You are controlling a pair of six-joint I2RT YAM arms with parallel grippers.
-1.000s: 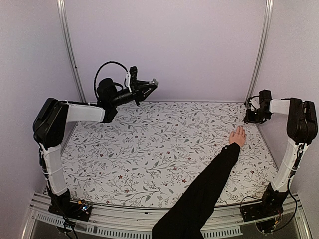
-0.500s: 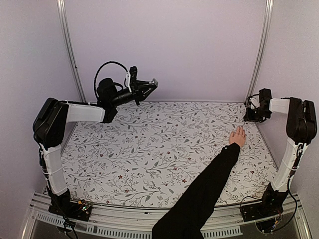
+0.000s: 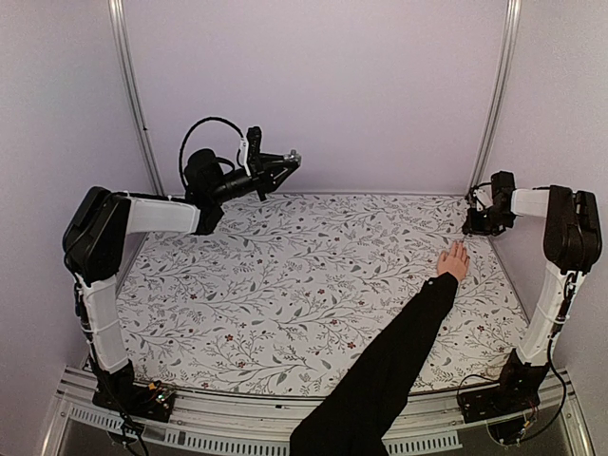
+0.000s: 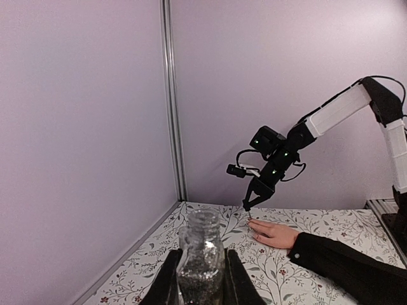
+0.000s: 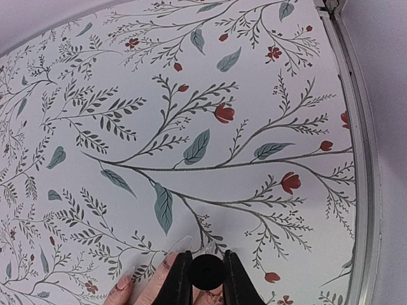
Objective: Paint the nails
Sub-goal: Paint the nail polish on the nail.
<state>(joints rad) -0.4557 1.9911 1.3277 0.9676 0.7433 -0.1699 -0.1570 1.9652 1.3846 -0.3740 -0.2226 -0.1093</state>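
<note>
A bare hand point(image 3: 454, 260) in a long black sleeve point(image 3: 385, 366) lies flat at the table's far right. Its long pale nails point(image 5: 182, 243) show at the bottom of the right wrist view. My right gripper point(image 5: 206, 259) hovers right over those fingertips, shut on a round black brush cap point(image 5: 207, 273). In the left wrist view a thin brush tip points down from this gripper point(image 4: 248, 204), just short of the fingertips of the hand point(image 4: 275, 234). My left gripper point(image 4: 203, 254) is raised at the far left, shut on an open glass bottle point(image 4: 202, 236) of silver glitter.
A flowered cloth point(image 3: 285, 275) covers the table. Purple walls close it in on three sides, with metal posts point(image 3: 133, 95) in the back corners. A metal rail point(image 5: 357, 159) runs along the table's right edge, close to my right gripper point(image 3: 471, 226).
My right gripper has edged very slightly left above the fingertips. The hand, the left arm and the bottle have not moved.
</note>
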